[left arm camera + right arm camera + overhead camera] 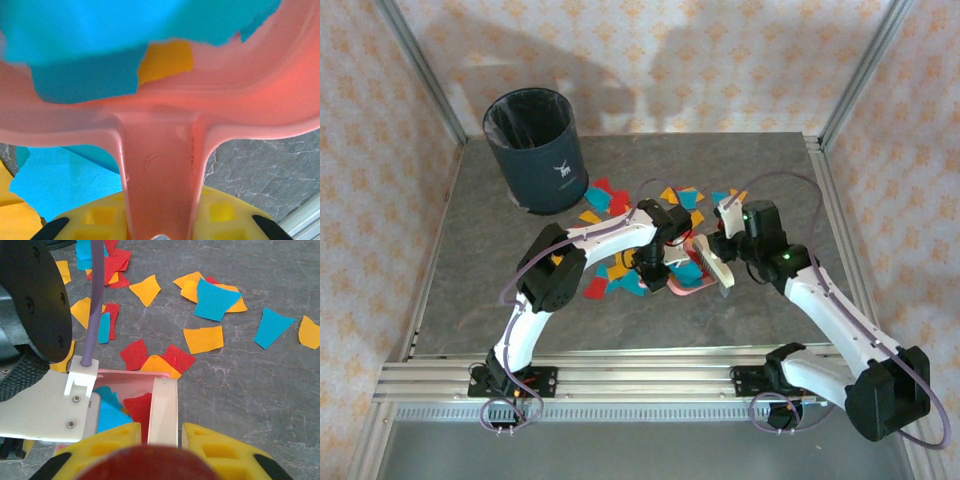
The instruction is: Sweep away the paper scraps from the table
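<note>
Red, yellow-orange and cyan paper scraps [605, 196] lie across the middle of the dark marbled table [470, 290], and many lie loose [202, 339] beyond the pan's lip in the right wrist view. My left gripper [160, 222] is shut on the handle of a pink dustpan [160, 165], whose tray holds cyan and yellow pieces [165, 60]. The pan [688, 278] rests on the table at the centre. My right gripper [165, 437] is shut on a cream brush [165, 407] standing at the pan's right side [125, 382], where red and cyan scraps lie inside.
A dark round bin [533, 150] with a liner stands at the back left, close to the scraps. Silver rails [620, 380] edge the table. The left arm's wrist and purple cable [95, 300] crowd the left of the right wrist view.
</note>
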`<act>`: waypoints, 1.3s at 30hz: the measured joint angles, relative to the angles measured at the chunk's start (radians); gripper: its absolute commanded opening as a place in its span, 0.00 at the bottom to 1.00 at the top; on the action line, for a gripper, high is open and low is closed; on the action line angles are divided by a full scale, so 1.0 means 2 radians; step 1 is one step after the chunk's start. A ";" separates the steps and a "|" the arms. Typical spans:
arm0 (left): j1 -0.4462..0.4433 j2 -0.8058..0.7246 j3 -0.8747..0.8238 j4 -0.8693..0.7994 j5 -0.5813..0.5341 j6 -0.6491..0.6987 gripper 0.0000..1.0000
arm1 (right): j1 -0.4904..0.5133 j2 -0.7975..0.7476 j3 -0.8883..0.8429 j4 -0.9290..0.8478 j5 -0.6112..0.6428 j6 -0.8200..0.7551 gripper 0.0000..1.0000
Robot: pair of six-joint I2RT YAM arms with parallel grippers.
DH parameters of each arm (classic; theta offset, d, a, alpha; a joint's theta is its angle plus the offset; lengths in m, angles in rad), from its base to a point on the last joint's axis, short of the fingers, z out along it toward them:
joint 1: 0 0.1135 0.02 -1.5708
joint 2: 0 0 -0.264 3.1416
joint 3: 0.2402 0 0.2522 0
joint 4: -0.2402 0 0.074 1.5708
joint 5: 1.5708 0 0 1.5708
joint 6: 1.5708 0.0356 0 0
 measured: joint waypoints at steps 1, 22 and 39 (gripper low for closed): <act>0.000 0.000 0.000 0.000 0.000 0.000 0.00 | 0.000 -0.005 0.000 -0.003 0.003 0.003 0.00; 0.009 -0.059 -0.066 0.067 0.026 -0.010 0.00 | 0.000 -0.099 0.002 -0.022 0.160 0.061 0.00; 0.082 -0.191 -0.103 0.164 0.055 -0.076 0.00 | 0.000 -0.114 0.002 -0.030 0.213 0.098 0.00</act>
